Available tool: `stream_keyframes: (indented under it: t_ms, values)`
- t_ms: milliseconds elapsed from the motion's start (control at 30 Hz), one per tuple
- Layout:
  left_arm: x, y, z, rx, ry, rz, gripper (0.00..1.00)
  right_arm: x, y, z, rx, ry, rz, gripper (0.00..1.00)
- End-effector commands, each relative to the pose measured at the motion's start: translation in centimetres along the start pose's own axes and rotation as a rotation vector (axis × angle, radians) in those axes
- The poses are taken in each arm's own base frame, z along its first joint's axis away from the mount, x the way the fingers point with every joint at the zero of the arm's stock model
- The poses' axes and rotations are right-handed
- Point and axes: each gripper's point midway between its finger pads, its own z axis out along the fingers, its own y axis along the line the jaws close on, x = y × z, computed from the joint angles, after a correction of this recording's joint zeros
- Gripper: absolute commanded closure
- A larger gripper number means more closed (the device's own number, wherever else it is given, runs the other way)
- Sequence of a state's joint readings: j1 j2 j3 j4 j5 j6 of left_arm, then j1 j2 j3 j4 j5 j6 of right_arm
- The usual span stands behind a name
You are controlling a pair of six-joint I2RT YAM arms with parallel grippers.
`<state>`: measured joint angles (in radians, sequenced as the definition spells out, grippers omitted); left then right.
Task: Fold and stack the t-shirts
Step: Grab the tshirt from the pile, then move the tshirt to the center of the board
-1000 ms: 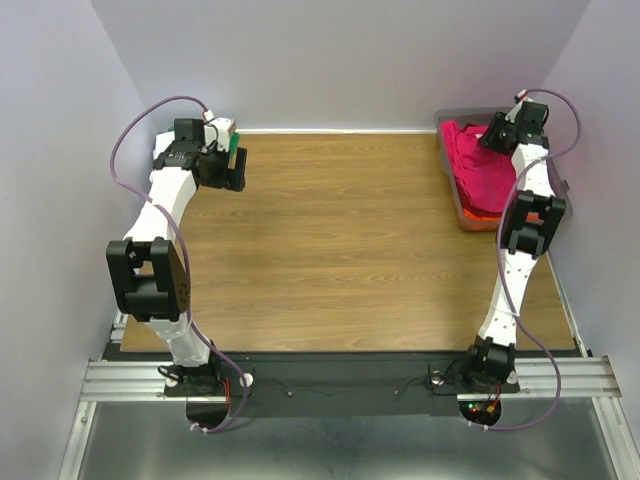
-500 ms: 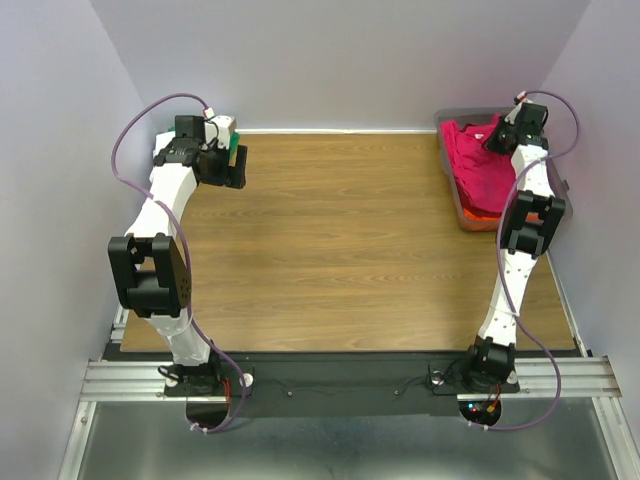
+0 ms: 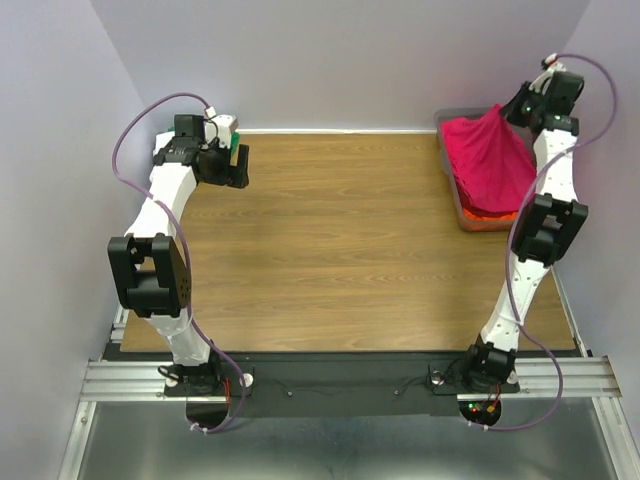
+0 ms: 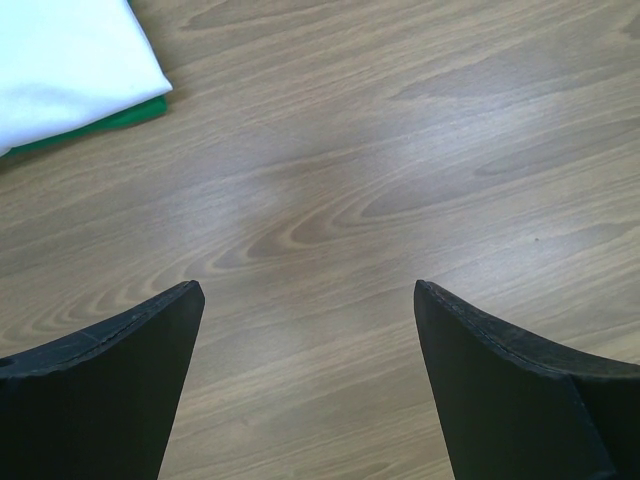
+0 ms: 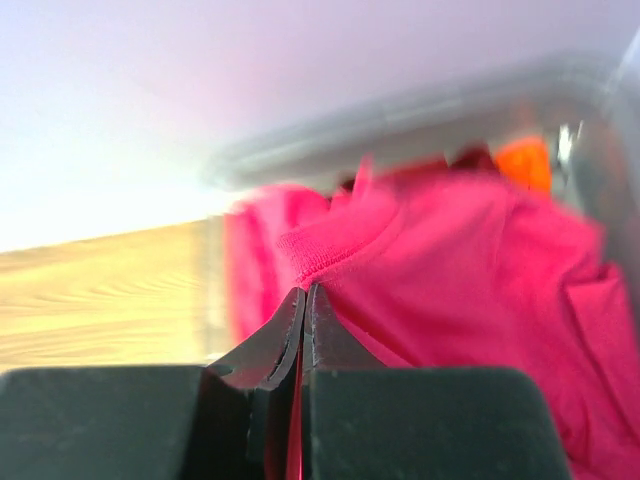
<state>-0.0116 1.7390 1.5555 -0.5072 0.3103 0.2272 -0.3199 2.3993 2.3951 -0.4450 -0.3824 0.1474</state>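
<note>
Compared with a second ago, the right gripper [image 3: 508, 108] sits higher and closer to the upper right corner of the overhead view. Its fingers are now pinched shut on the pink-red t-shirt [image 3: 490, 160]. The shirt hangs from them in a taut tent, with its lower part still inside the bin [image 3: 451, 190] at the right edge of the table [image 3: 340, 250]. The left gripper [image 3: 237, 165] has not moved. It hovers at the upper left with its fingers spread wide over bare wood, holding nothing.

From the right wrist view the hold looks thin, only a ribbed edge of cloth, so the shirt could slip free if the lift is quick. The hanging cloth may also snag the bin's rim and tug the bin. It could equally drag out the orange t-shirt [image 3: 488, 214] that lies beneath it.

The right wrist view is blurred, so I cannot tell how much cloth sits between the fingers. From the left wrist, only a corner of a folded white t-shirt [image 4: 70, 60] lying on a green t-shirt [image 4: 125, 117] shows at the upper left. From above, the left arm covers most of that stack. Some dark red cloth can be made out in the bin, behind the pink-red shirt.
</note>
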Motion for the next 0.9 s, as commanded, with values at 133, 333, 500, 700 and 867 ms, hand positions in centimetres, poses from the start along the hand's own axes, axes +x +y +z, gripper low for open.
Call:
stream_keyframes:
  t_ms: [133,333,500,700,867]
  values:
    - [-3.8,-1.2,-1.9,0.064,-0.106,0.039,0.01,-13.0,9.8,-12.4,-0.215,-0.273,-0.086,0.99]
    - [-4.8,-2.1,-2.4,0.111,-0.138,0.038,0.01,-17.5,16.0,-19.8,-0.377,-0.374,-0.081,0.99]
    - [-6.3,-1.1,-3.8,0.147,-0.192,0.015,0.01,-20.2,23.6,-27.2,-0.551,-0.464,-0.099,0.99]
    - [-9.6,-0.3,-6.7,0.186,-0.306,-0.001,0.01,-19.9,34.7,-35.7,-0.756,-0.579,-0.212,0.99]
    - [-12.0,-0.2,-10.2,0.232,-0.425,0.005,0.01,-15.2,42.2,-37.4,-0.904,-0.519,-0.235,1.00]
